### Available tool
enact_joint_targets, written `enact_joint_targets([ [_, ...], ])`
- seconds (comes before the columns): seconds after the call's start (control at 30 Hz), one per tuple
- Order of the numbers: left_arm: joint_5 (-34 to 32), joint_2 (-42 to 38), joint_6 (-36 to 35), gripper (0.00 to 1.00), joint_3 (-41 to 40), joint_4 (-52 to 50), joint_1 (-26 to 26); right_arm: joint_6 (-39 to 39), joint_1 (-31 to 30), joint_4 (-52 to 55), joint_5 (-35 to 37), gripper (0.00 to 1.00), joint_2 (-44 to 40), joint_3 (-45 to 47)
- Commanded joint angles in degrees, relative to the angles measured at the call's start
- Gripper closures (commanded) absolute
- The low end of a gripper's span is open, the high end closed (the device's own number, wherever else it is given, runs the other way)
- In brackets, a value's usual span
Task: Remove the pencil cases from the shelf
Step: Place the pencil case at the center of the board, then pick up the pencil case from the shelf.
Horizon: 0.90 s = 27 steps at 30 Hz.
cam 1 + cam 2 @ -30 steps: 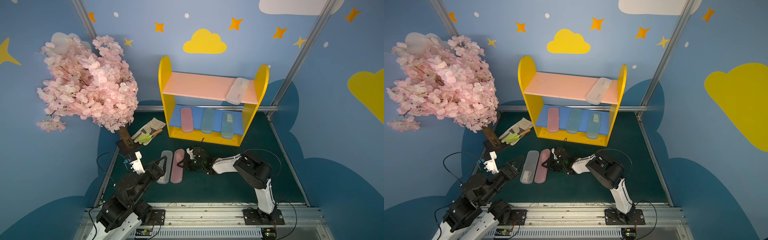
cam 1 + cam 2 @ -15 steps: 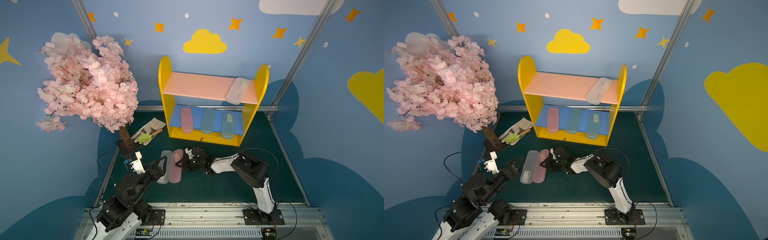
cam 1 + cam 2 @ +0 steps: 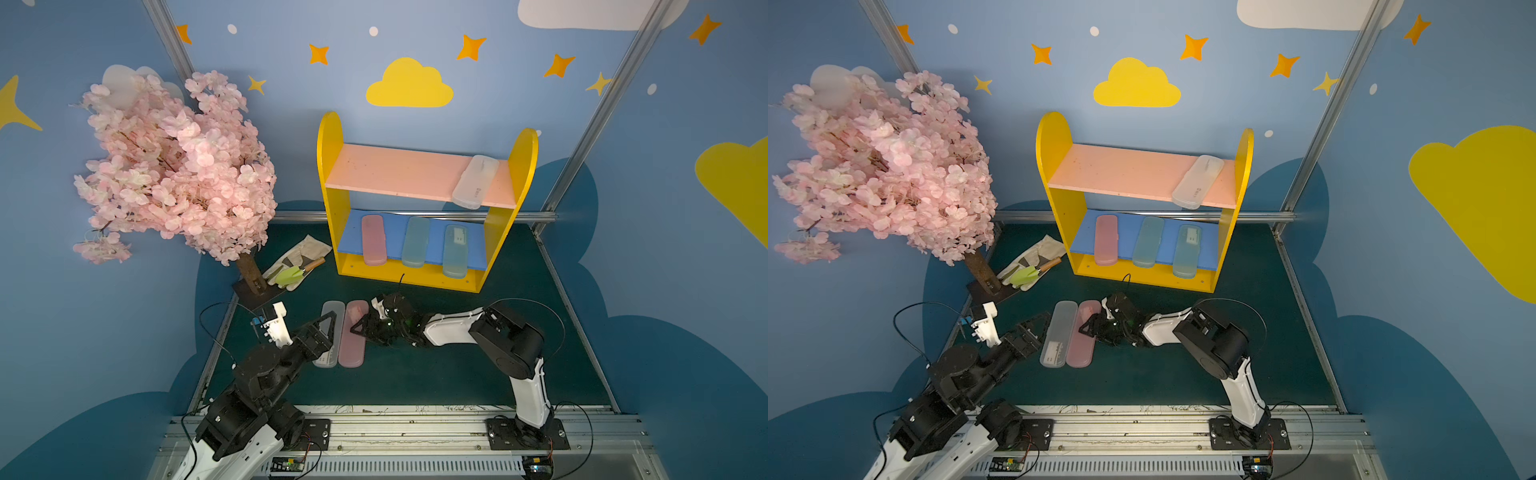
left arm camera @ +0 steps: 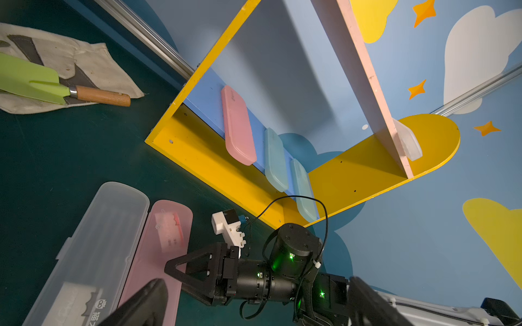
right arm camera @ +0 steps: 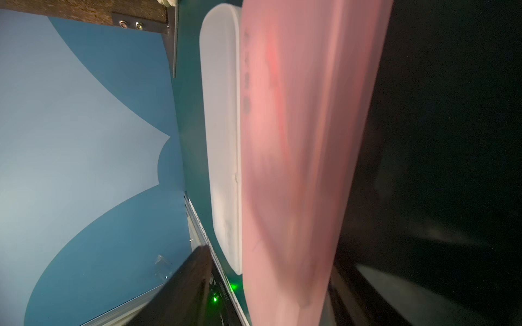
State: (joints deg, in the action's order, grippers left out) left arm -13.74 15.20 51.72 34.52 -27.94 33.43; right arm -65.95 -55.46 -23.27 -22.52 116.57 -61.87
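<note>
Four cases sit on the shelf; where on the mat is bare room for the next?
Free: the mat between the right arm and the side rail; the strip before the front rail. Crowded: left gripper and right gripper flank the frosted case and pink case; glove and tree base fill the back left.

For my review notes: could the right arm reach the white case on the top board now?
Probably yes: the white case overhangs the front edge of the top board on that arm's side, with nothing in front.

I count six pencil cases (image 3: 374, 240), two pink (image 3: 352, 340), two pale blue (image 3: 415, 241), two frosted white (image 3: 476, 181), one shelf (image 3: 330, 166), one blossom tree (image 3: 174, 166), one trowel (image 3: 291, 274).
</note>
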Motion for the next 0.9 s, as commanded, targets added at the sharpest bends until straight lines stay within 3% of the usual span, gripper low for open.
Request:
enact_joint_targets([
  [0.0, 1.31, 2.13, -0.03, 0.00, 2.15, 1.79, 0.06, 2.67, 0.44, 5.35, 1.72, 0.31, -4.10, 1.74],
  [0.1, 2.84, 4.84, 0.80, 0.00, 3.69, 2.95, 0.06, 4.96, 0.79, 8.08, 2.69, 0.28, -7.56, 3.61],
  [0.37, 10.18, 15.84, 6.50, 0.00, 6.50, 14.42, 0.06, 15.94, 1.18, 21.19, 8.49, 0.02, -21.93, 7.70],
  [0.6, 16.04, 30.42, 12.31, 0.00, 15.27, 22.94, 0.12, 28.77, 1.72, 37.58, 17.28, 0.01, -37.39, 8.19],
  [0.73, 19.71, 39.01, 15.36, 0.00, 21.33, 28.22, 0.39, 26.83, 2.50, 42.99, 26.46, 0.01, -46.57, 10.61],
  [0.87, 21.33, 46.82, 18.11, 0.00, 27.08, 32.45, 1.76, 30.59, 3.56, 41.54, 29.99, 0.01, -55.28, 15.02],
])
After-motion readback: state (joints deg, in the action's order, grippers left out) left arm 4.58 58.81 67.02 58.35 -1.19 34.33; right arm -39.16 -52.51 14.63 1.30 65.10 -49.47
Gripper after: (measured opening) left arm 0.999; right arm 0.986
